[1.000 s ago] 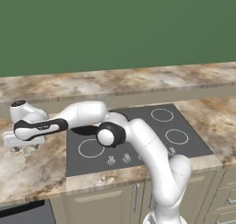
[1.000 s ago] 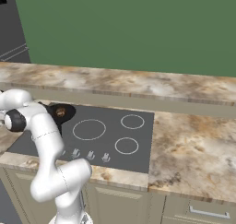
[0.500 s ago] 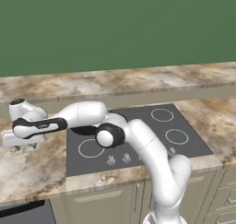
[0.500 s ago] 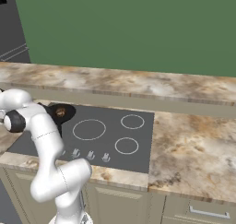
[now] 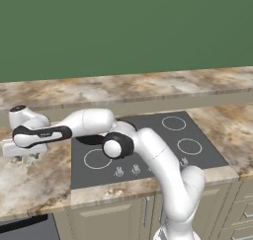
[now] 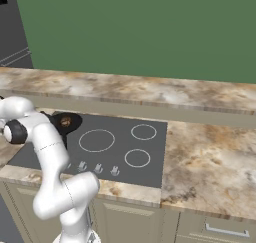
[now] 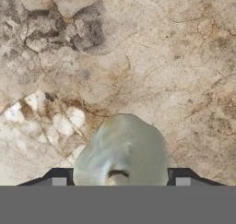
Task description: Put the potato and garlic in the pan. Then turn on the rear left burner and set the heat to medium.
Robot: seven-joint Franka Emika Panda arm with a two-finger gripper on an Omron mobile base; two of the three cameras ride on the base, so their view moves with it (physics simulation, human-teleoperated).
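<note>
The garlic [image 7: 122, 147], a pale knobbly bulb, lies on the marbled counter in the hand view. It sits between my gripper's [image 7: 119, 181] two dark fingertips, which press against its two sides. In the left base view my gripper [image 5: 25, 158] points down at the counter left of the cooktop [image 5: 148, 150]. The black pan [image 6: 75, 123] stands at the cooktop's rear left corner, partly behind my arm. The brown potato [image 6: 65, 121] lies in the pan. The rear left burner is covered by the pan.
White-ringed zones [image 6: 97, 140] mark the dark glass cooktop, with small knobs [image 6: 97, 168] along its front edge. A raised counter ledge [image 5: 148, 86] runs along the green wall behind. Marbled counter [image 6: 210, 162] extends to the right of the cooktop.
The fingers have drawn in onto the garlic. The arm and hand stay in the same place over the left counter.
</note>
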